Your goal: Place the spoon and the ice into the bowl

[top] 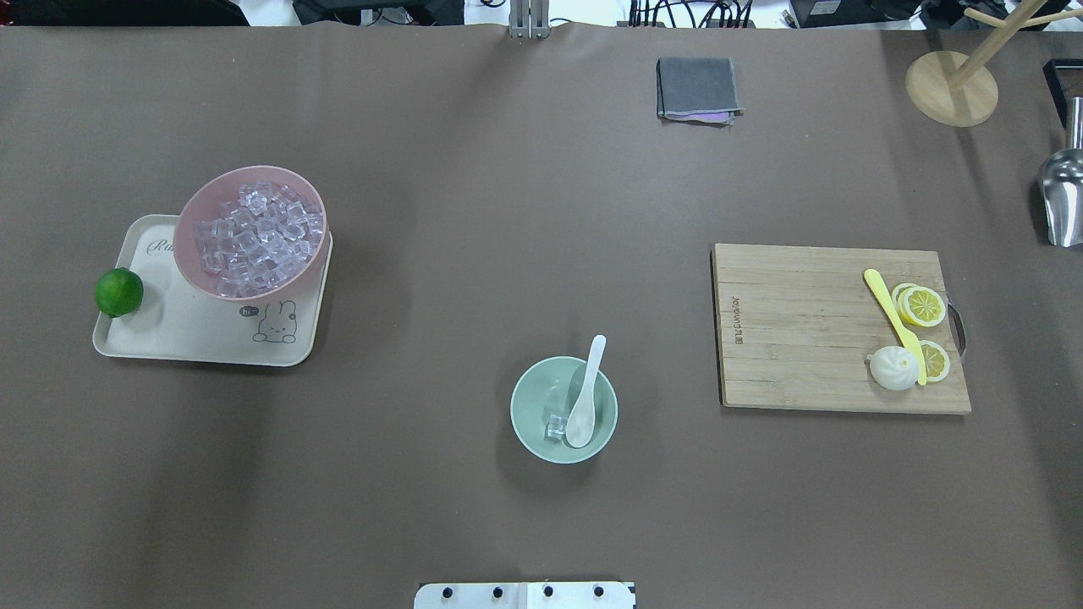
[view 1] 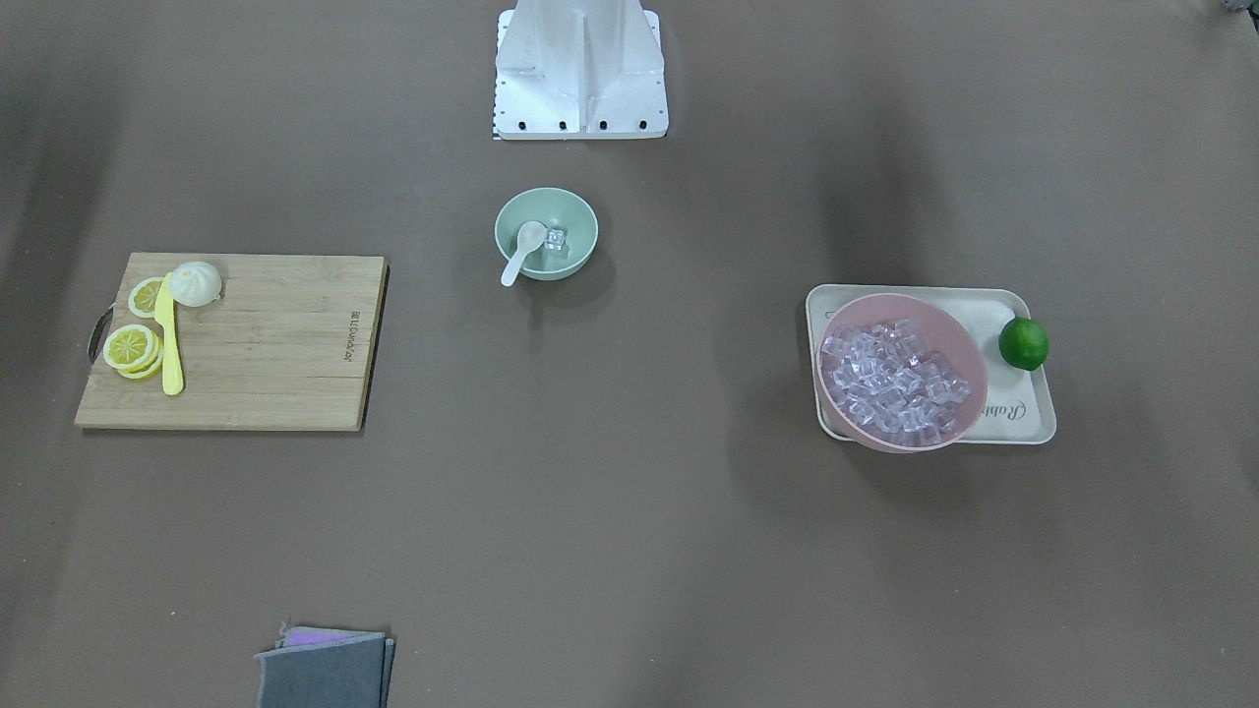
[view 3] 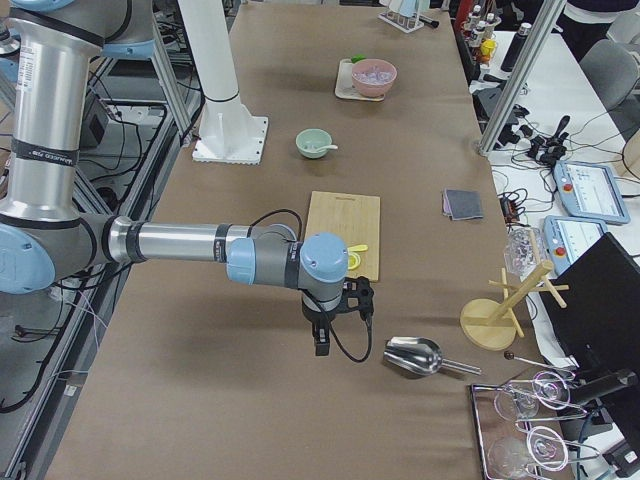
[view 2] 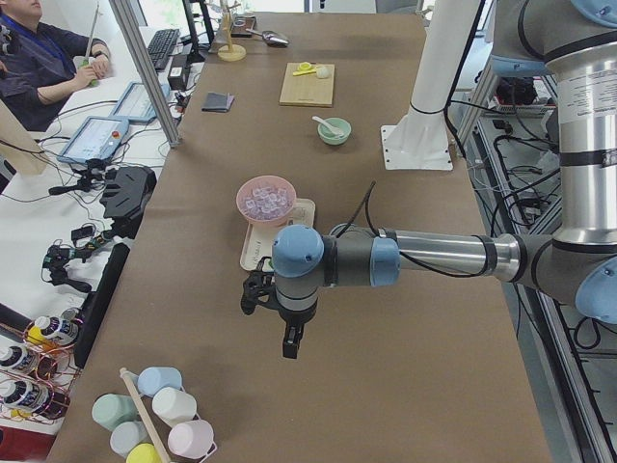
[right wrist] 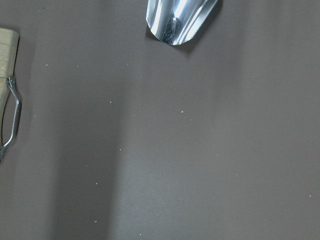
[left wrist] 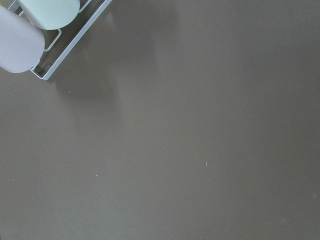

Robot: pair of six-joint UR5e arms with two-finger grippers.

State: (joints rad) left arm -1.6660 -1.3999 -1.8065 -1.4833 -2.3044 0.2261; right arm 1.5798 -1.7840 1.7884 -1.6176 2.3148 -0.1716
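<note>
A wide brown table [top: 474,211] fills every view. The robot's two arms hang over opposite ends of it, both well apart from the task's things. The left arm [view 2: 434,258] reaches out over bare table near a rack of cups, and the left gripper [view 2: 289,345] points down. The right arm [view 3: 180,243] does the same at the other end, and the right gripper [view 3: 322,345] hangs near a metal scoop [view 3: 412,355]. Both grippers show only in the side views, so I cannot tell whether their fingers are wide or narrow. Neither seems to carry anything.

A wooden cutting board [top: 804,330] lies on the robot's right. On its left, a cream tray [top: 186,338] holds a pink bowl [top: 182,254] heaped with clear cubes.

The small mint-green bowl [top: 529,423] stands near the robot's base, between the board and the tray. The white spoon [top: 585,397] lies in it, scoop down inside and handle leaning out over the rim. One clear cube of ice [top: 555,427] rests on the bowl's floor, just beside the scoop.

Judging by this, both placing steps look done and the task seems complete. The next move likely calls for nothing beyond keeping both arms away from the bowl.
</note>
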